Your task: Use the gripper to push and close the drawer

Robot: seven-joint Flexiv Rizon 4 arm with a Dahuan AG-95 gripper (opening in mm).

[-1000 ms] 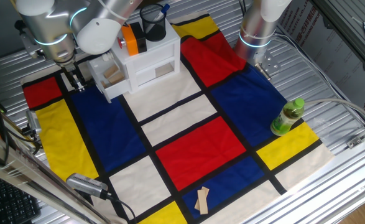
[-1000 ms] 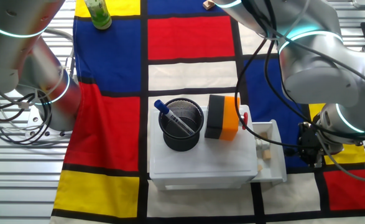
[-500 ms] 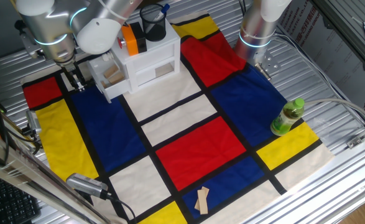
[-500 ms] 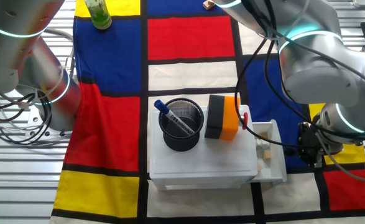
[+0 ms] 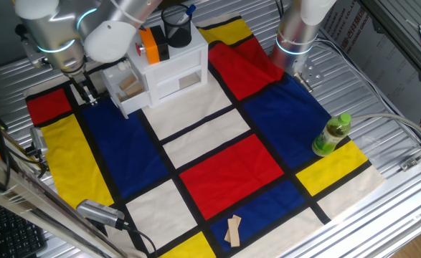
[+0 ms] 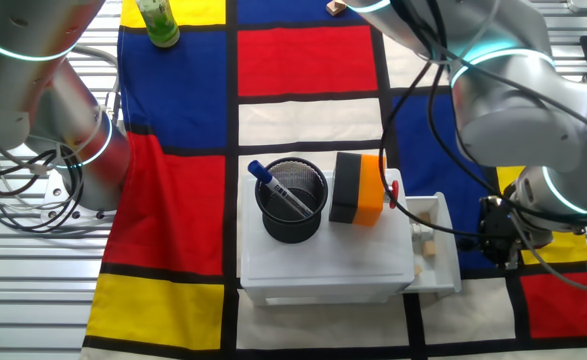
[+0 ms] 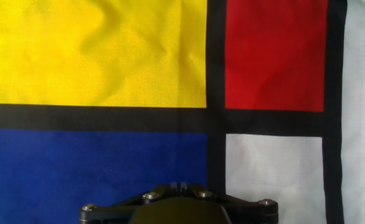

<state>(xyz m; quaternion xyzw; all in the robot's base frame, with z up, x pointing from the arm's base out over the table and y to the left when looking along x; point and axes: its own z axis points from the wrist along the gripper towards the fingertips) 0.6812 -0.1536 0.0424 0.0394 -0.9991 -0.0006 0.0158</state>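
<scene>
Your gripper (image 5: 84, 92) hangs low over the colour-block cloth (image 5: 224, 168), just beside the open drawer (image 5: 126, 89), apparently not touching it. Finger spread: cannot tell; the fingers look close together, and the hand view shows only cloth. Drawer juts from the white mini cabinet (image 6: 323, 255), wooden pieces (image 6: 425, 243) inside.

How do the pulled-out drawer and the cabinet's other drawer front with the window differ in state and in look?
The drawer stands pulled out of the cabinet, while the windowed drawer front sits flush with the cabinet's face. The drawer is open on top, with tan wooden pieces showing inside; the windowed front shows only a rectangular window. The drawer faces the gripper; the windowed front faces another side. Both are white.
</scene>
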